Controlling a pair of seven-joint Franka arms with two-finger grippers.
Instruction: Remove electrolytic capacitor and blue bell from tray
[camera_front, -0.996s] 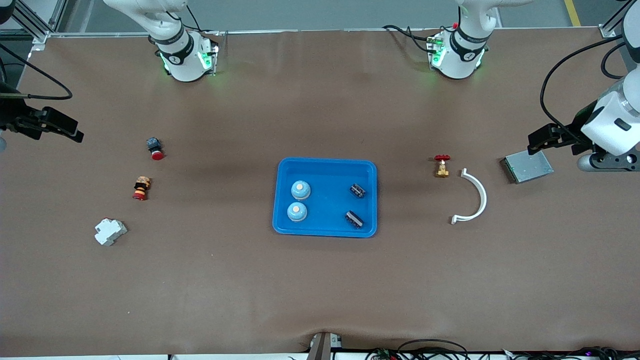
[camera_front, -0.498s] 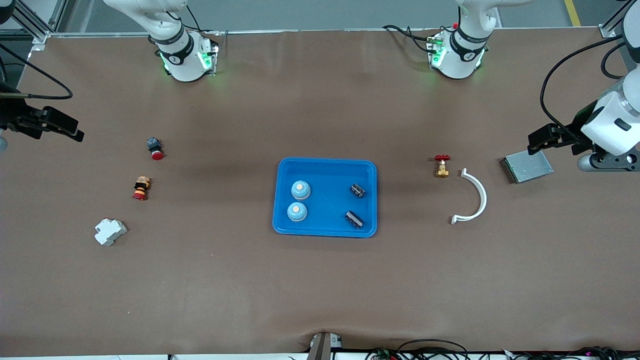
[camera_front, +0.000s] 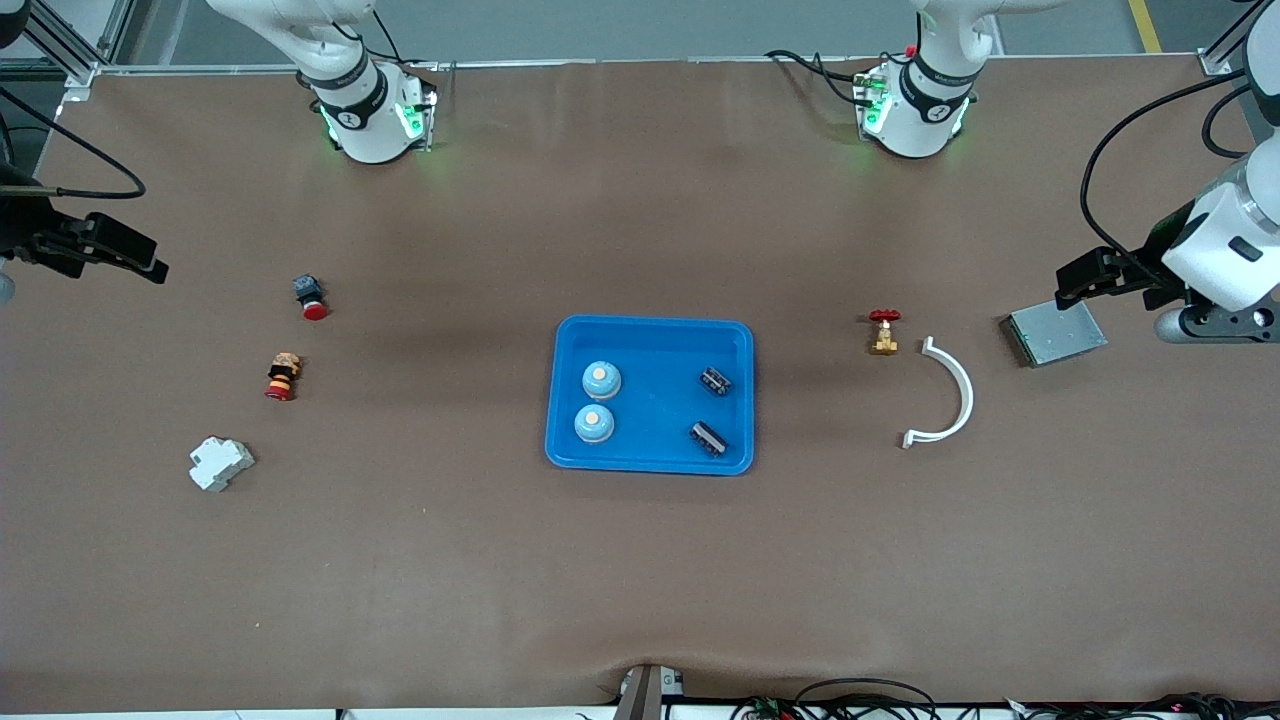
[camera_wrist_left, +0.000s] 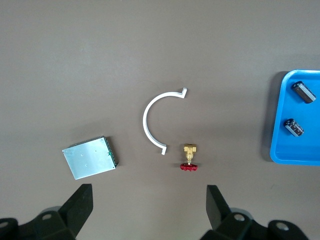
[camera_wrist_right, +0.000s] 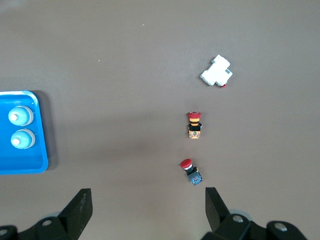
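A blue tray (camera_front: 650, 322) lies at the middle of the table. In it sit two light-blue bells (camera_front: 601, 379) (camera_front: 594, 424) toward the right arm's end and two dark capacitors (camera_front: 715, 380) (camera_front: 708, 438) toward the left arm's end. My left gripper (camera_wrist_left: 148, 202) hangs open and empty high over the left arm's end of the table, near a grey metal box. The left wrist view shows the capacitors (camera_wrist_left: 304, 92) in the tray. My right gripper (camera_wrist_right: 147, 205) hangs open and empty high over the right arm's end, and its wrist view shows the bells (camera_wrist_right: 20, 116).
Toward the left arm's end lie a brass valve with a red handle (camera_front: 883, 331), a white curved strip (camera_front: 950, 395) and the grey metal box (camera_front: 1055, 333). Toward the right arm's end lie a red button on a blue base (camera_front: 310, 296), a red and orange button (camera_front: 282, 376) and a white breaker (camera_front: 221, 463).
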